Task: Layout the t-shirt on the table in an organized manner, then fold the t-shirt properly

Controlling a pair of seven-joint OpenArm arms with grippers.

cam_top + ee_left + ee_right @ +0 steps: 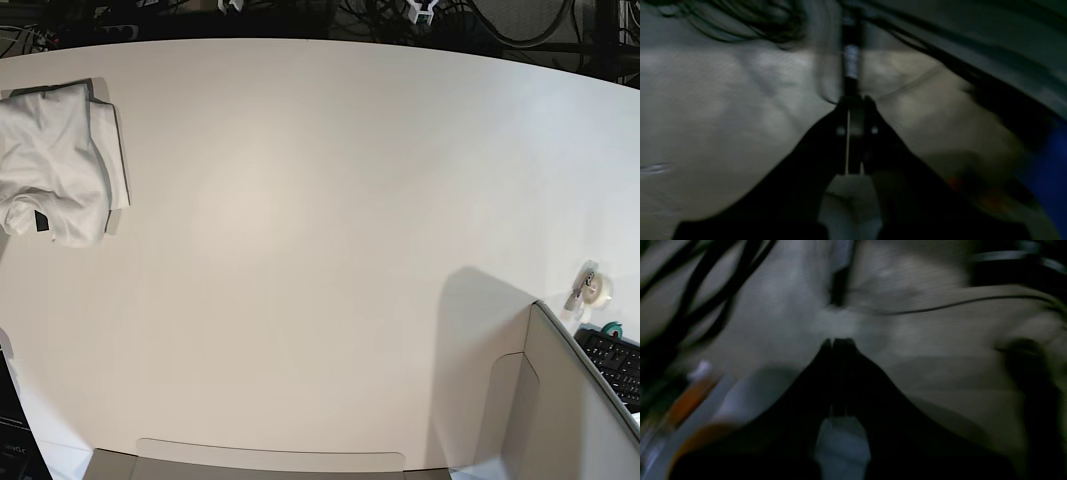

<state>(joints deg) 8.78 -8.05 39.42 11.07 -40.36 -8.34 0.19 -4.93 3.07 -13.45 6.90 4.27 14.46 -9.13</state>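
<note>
T-shirt [55, 165] outside both pincers' views.

No text, label, brand or number can be read in any view. The folded t-shirt [58, 160] shows its white side with a small dark patch near the lower edge, and both wrist views are blurred.
</note>
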